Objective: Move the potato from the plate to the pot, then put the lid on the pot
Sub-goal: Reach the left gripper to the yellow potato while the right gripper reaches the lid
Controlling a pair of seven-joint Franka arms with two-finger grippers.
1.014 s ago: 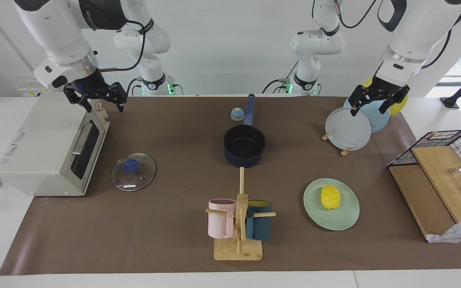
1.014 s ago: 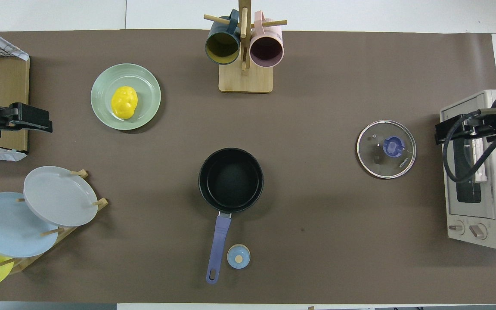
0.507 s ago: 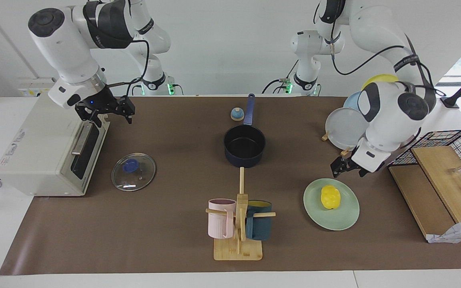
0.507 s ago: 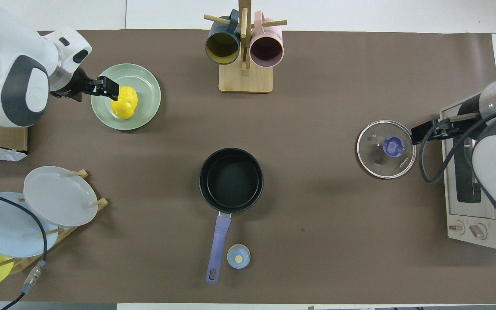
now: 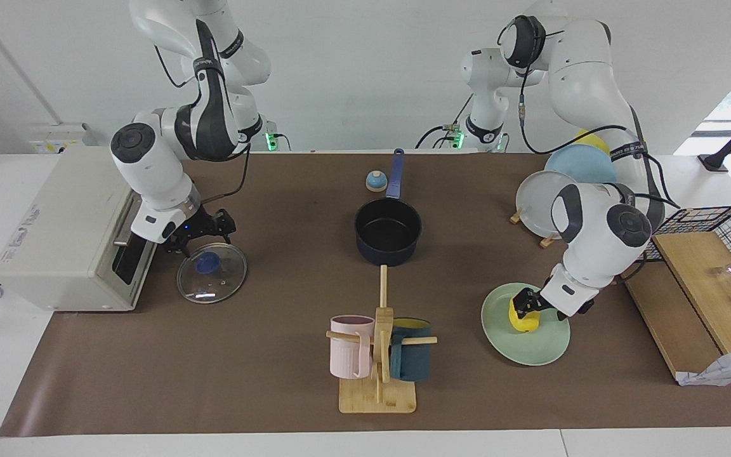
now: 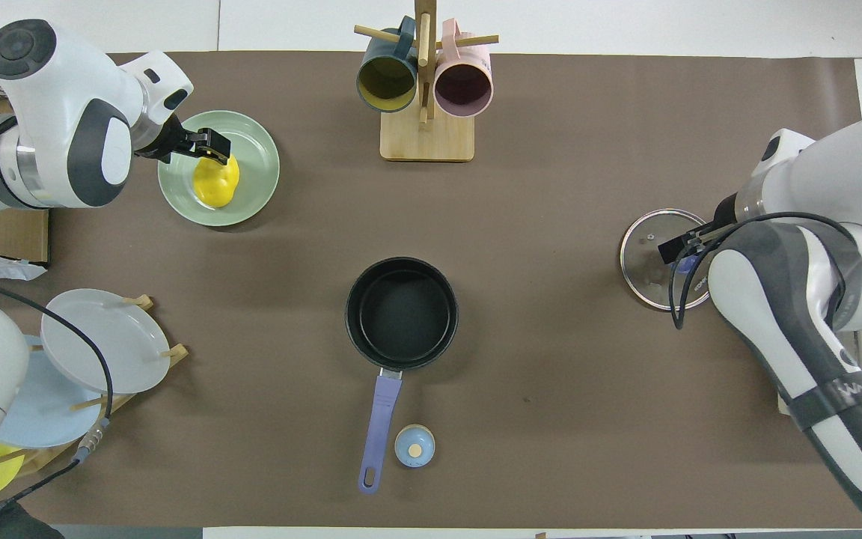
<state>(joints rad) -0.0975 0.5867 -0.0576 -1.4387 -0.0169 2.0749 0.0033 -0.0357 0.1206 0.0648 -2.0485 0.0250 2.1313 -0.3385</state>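
The yellow potato (image 5: 525,320) (image 6: 215,186) lies on the mint-green plate (image 5: 530,350) (image 6: 255,161) toward the left arm's end of the table. My left gripper (image 5: 546,309) (image 6: 191,146) is low over the plate, open, with one finger at the potato's top. The dark blue pot (image 5: 388,231) (image 6: 401,313) stands empty mid-table, its handle toward the robots. The glass lid (image 5: 212,279) (image 6: 648,262) lies flat in front of the toaster oven. My right gripper (image 5: 204,236) (image 6: 682,243) hangs open just above the lid's blue knob.
A toaster oven (image 5: 67,235) stands at the right arm's end. A wooden mug rack (image 5: 378,381) with two mugs stands farther from the robots than the pot. A small bell (image 5: 375,181) sits beside the pot handle. An upright plate rack (image 5: 543,203) and a wire basket (image 5: 714,222) stand near the left arm.
Both arms have come down. The left gripper moved from the plate rack to the potato on the plate. The right gripper came almost straight down toward the lid.
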